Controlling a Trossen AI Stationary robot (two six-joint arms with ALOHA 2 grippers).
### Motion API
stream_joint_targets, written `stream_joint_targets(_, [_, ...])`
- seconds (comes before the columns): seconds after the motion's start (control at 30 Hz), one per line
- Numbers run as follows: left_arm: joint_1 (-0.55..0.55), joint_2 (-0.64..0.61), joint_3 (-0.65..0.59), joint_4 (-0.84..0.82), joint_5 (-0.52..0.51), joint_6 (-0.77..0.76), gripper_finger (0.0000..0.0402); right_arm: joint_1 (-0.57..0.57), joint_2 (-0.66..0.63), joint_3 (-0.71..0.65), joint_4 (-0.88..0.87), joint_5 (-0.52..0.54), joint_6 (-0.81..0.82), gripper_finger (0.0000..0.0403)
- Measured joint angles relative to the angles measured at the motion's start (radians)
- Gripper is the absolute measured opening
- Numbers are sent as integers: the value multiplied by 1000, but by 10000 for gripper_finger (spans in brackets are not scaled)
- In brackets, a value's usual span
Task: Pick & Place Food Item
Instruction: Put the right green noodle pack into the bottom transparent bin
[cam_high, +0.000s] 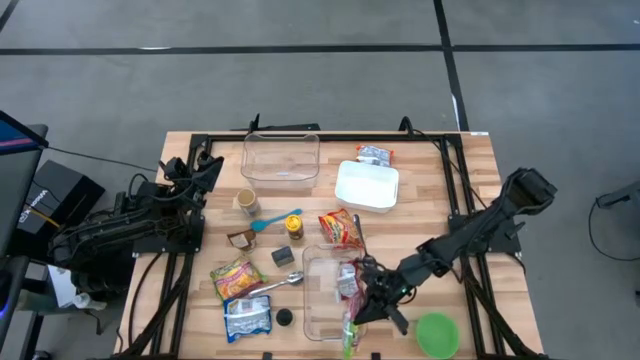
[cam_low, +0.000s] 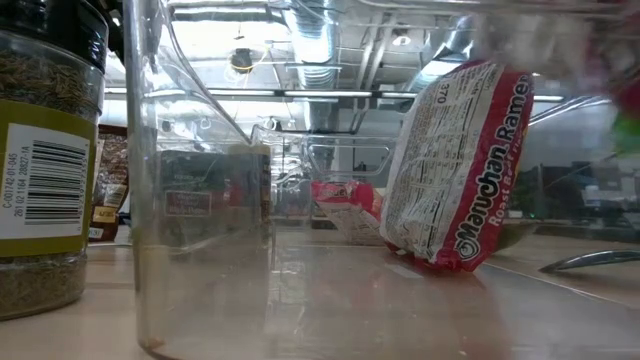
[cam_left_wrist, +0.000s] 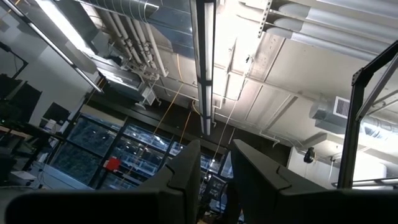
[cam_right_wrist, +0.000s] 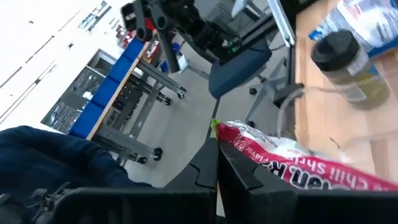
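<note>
Ramen packet (cam_high: 346, 278), red and white, pinched at its edge between the pressed-together fingers of the right gripper (cam_high: 363, 297) and hanging over the near clear bin (cam_high: 318, 300). In the low view the packet (cam_low: 450, 165) is a blur at the upper right, well above the bin floor, while another ramen packet stands tilted in the bin. Judged from this, the pick is complete and the place is under way; release and withdrawal remain. Just beside the gripper lies a green bowl (cam_high: 437, 334). The left gripper (cam_high: 200, 172) waits folded well apart from the right gripper, at the table's far left edge, fingers slightly parted on nothing
</note>
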Motion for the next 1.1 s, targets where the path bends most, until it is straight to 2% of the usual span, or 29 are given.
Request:
stream_joint_targets(0.2, [0, 0, 0, 0, 0, 0, 85, -1, 39, 1, 15, -49, 57, 0])
stream_joint_targets(0.57, [0, 0, 0, 0, 0, 0, 85, -10, 31, 0, 3, -149, 109, 0])
stream_joint_targets(1.1, [0, 0, 0, 0, 0, 0, 85, -59, 30, 0, -88, -232, 169, 0])
